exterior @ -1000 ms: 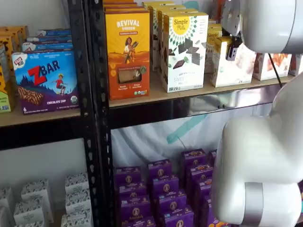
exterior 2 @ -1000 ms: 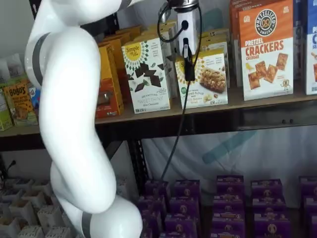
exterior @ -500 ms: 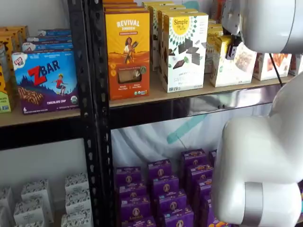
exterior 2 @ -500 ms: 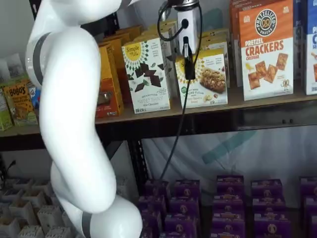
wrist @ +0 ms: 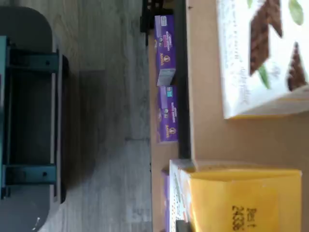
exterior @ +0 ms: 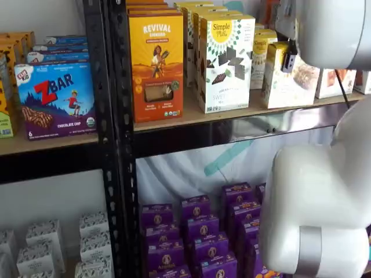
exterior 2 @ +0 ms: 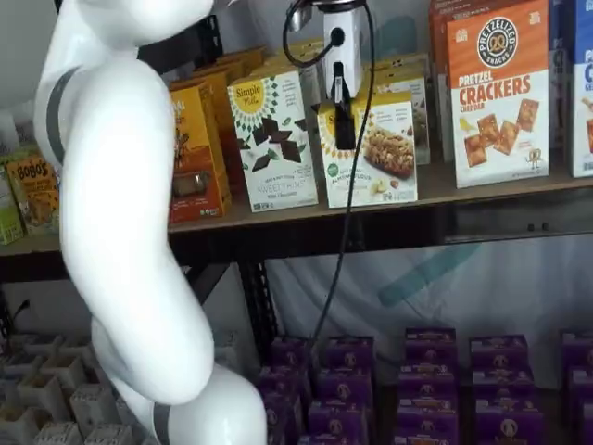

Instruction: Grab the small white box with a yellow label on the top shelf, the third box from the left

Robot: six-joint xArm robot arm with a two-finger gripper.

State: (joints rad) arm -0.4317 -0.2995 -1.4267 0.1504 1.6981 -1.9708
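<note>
The small white box (exterior 2: 380, 153) with the yellow sunburst logo stands tilted on the top shelf (exterior 2: 491, 190), to the right of a taller white box. It also shows in a shelf view (exterior: 293, 84). My gripper (exterior 2: 343, 119) comes down from above, and one black finger lies over the box's front left edge. It shows in both shelf views, here at the box's top corner (exterior: 288, 61). The fingers are closed on the box. The wrist view shows the box's yellow top (wrist: 241, 198) close up on the tan shelf board (wrist: 207, 135).
The taller white box with brown squares (exterior 2: 273, 139) stands just left of the held box, an orange-and-white crackers box (exterior 2: 498, 93) to its right. An orange box (exterior: 155, 58) and a black upright (exterior: 110, 116) lie further left. Purple boxes (exterior 2: 426, 371) fill the lower shelf.
The small white box has tipped and shifted a little forward together with my gripper. The neighbouring boxes have not moved.
</note>
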